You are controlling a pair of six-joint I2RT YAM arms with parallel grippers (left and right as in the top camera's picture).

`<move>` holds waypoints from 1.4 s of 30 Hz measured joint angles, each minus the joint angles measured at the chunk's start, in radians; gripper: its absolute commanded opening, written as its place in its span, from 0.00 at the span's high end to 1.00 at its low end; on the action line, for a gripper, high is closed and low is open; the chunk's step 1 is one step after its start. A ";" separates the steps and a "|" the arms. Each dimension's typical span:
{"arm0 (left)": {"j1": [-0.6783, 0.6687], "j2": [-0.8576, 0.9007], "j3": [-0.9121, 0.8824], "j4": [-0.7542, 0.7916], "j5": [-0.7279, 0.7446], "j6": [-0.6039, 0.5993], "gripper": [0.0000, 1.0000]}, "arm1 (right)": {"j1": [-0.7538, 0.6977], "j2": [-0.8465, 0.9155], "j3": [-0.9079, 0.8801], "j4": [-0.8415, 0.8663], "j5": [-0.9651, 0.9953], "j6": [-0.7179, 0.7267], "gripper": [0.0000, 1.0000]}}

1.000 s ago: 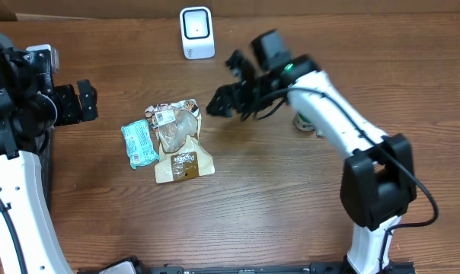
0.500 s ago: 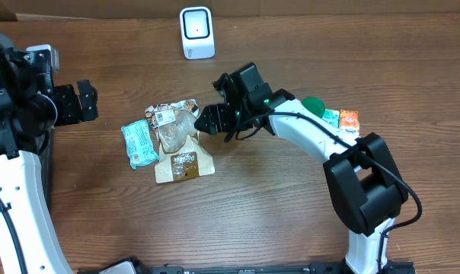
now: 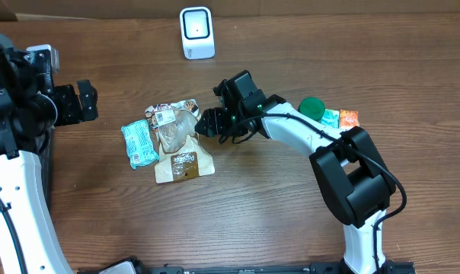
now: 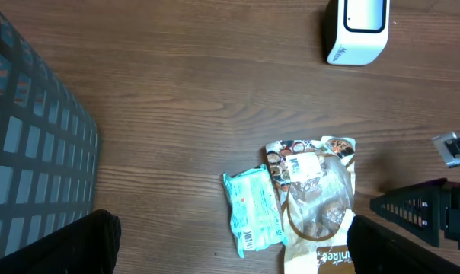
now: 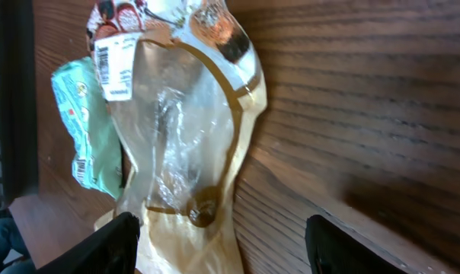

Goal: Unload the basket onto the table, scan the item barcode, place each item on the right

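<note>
Brown wood grain covers the whole surface (image 3: 291, 205), and behind its far edge we see only a plain tan band (image 3: 329, 6); little else of the room shows. At the left border, the left wrist view catches a dark grid (image 4: 32, 167) standing on the wood.

A white scanner (image 3: 196, 32) stands upright near the far edge. At the right side, partly behind the right arm, lie a green round item (image 3: 312, 106), a small teal packet (image 3: 331, 118) and an orange packet (image 3: 349, 119), close together.

The tan pouch (image 3: 180, 144) with a clear window lies flat in the middle-left of the surface, well apart from the scanner. Its long axis runs from far to near, slightly tilted. The end carrying the white barcode label (image 3: 165, 116) points to the far edge, and the printed brown end points to the near edge; the label faces up. A teal wrapper (image 3: 138, 143) lies along the pouch's left side, touching it, with roughly the same axis.

The right tool (image 3: 207, 123) sits low just beside the pouch's upper right edge, its fingers spread and gripping nothing that we can see. The left tool (image 3: 78, 103) hangs at the far left, well apart from the pouch, released wide and empty.
</note>
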State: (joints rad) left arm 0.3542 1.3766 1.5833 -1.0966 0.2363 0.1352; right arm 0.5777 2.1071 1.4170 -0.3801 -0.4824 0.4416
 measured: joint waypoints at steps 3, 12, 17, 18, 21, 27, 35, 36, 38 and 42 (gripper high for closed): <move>0.000 0.000 0.000 0.000 0.000 0.000 0.00 | 0.000 0.000 0.000 0.002 0.001 0.002 0.32; 0.000 0.000 0.000 0.005 0.001 0.000 0.01 | 0.000 0.000 0.000 0.002 0.000 0.003 0.32; 0.000 0.000 0.000 0.048 0.098 -0.002 0.00 | 0.000 0.000 0.000 0.002 0.000 0.003 0.32; 0.000 0.000 0.000 0.048 0.129 -0.002 0.01 | 0.000 0.000 0.000 0.003 0.001 0.003 0.31; -0.001 0.000 -0.001 0.042 0.225 -0.008 0.45 | 0.000 0.000 0.000 0.002 0.000 0.003 0.32; -0.089 0.039 -0.068 0.038 0.352 -0.019 0.96 | 0.000 0.000 0.000 0.003 0.000 0.003 0.32; -0.284 0.196 -0.244 0.151 0.327 -0.149 0.96 | 0.000 0.000 0.000 0.003 0.000 0.003 0.32; -0.304 0.216 -0.260 0.164 0.311 -0.171 0.96 | 0.000 0.000 0.000 0.002 0.000 0.004 0.32; -0.343 0.264 -0.286 0.182 0.267 -0.234 0.96 | 0.000 0.000 0.000 0.002 0.000 0.003 0.32; -0.378 0.336 -0.313 0.184 0.166 -0.349 0.96 | 0.000 0.000 0.000 0.002 0.000 0.003 0.32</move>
State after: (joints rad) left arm -0.0238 1.7130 1.2701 -0.9127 0.4019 -0.2134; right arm 0.5777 2.1071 1.4170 -0.3779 -0.4820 0.4442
